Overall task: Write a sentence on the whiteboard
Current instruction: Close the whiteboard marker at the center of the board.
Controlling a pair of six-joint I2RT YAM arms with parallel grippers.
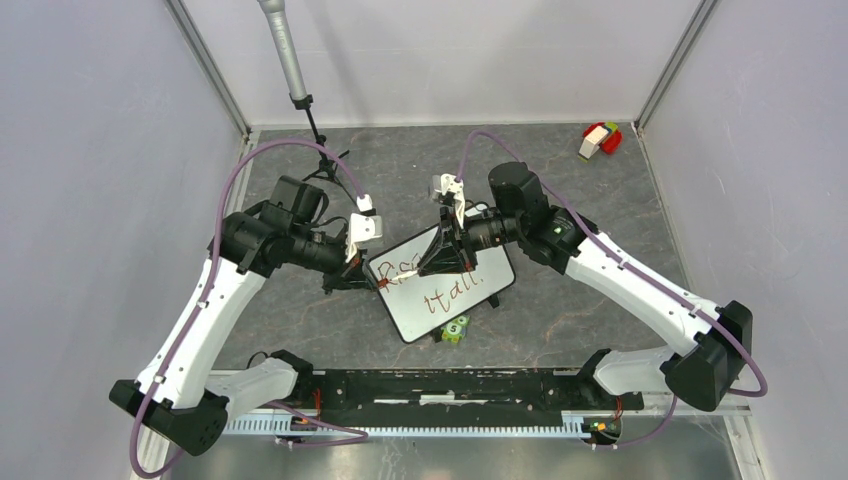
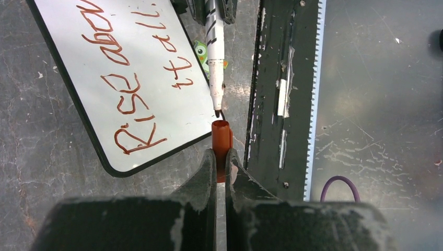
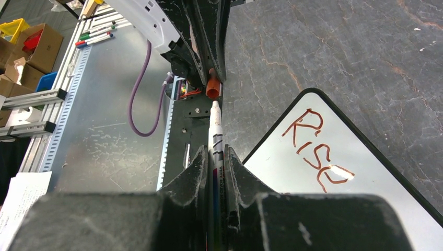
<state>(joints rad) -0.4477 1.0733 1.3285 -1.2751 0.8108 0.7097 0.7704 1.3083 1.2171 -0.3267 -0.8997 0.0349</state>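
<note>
Two grippers clenched: left gripper [image 2: 220, 157] on orange-red plastic cap [image 2: 221, 137], right gripper [image 3: 215, 154] on white cylindrical marker [image 3: 214, 123]. Tip just short of cap mouth; misalign your approach, nib may crush on rim.

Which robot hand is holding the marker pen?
The right gripper holds the marker, its tip bare. The left gripper pinches only the orange cap.
</note>
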